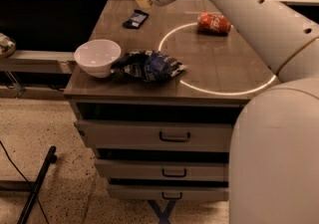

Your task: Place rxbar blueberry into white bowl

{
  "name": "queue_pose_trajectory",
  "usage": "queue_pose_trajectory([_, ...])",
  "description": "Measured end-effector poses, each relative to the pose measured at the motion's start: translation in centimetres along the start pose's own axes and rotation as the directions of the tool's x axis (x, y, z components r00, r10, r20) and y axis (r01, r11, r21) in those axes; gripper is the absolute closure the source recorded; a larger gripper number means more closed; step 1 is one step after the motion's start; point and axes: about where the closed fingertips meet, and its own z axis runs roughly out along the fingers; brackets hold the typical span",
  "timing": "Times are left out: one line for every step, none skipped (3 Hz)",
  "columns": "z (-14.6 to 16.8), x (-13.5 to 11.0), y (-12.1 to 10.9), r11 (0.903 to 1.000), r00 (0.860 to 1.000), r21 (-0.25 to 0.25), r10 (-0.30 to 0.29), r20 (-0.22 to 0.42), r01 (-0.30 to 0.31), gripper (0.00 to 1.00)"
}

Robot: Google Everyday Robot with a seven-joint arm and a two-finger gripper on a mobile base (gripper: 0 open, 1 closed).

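Navy rxbar blueberry (135, 19) flat on tabletop (224, 68), tool (144, 0) near, up-right of it, grip state cannot tell, white bowl (97, 57) well apart

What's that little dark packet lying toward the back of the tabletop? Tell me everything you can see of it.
The rxbar blueberry is a small, flat, rectangular bar in a dark navy wrapper with pale markings. It lies flat and slightly askew on the wooden tabletop, toward the far left. It is well behind the white bowl and apart from it. Only the table touches it. The gripper hangs just above it in the picture, with a gap between them.
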Motion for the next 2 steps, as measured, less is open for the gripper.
queue_pose_trajectory([4.1,1.3,-1.0,0.9999,1.000,0.015,-0.002,0.011,0.002,0.29])
queue_pose_trajectory([7.9,2.8,-2.1,0.9991,1.000,0.040,0.008,0.029,-0.010,0.05])
